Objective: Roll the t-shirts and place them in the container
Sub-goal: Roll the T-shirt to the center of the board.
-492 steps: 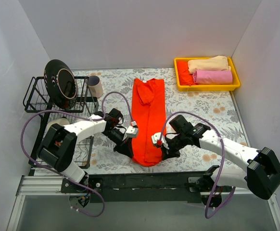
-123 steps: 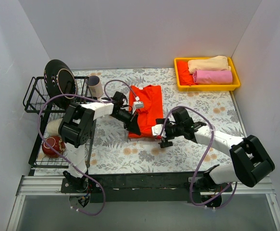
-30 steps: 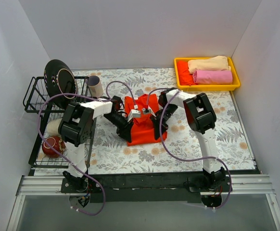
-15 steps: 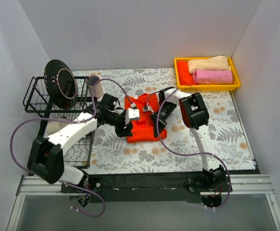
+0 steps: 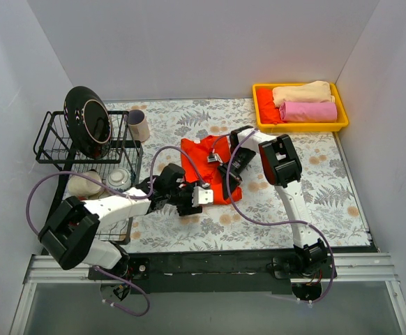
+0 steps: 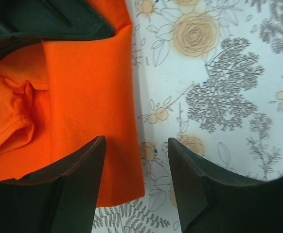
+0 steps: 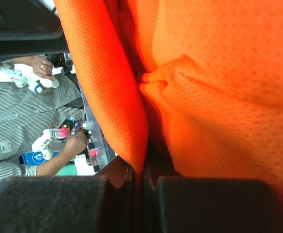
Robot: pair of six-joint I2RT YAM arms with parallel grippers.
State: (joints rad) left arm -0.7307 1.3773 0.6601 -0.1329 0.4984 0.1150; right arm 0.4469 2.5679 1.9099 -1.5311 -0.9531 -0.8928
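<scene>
The orange-red t-shirt point(image 5: 194, 167) lies partly folded in the middle of the desk point(image 5: 314, 174). The right hand point(image 7: 140, 174) is clenched on a fold of it, and the left hand point(image 6: 135, 141) hangs released over its edge. If only one side pulls, I think the roll may become crooked.

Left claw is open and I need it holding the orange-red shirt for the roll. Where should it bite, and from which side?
Probably the straight folded edge of the orange-red shirt near its corner, coming in from the bare table side. That edge lies flat and runs between the fingers of the open left claw, so one finger could slide under it. The right claw is shut on a fold elsewhere.
</scene>
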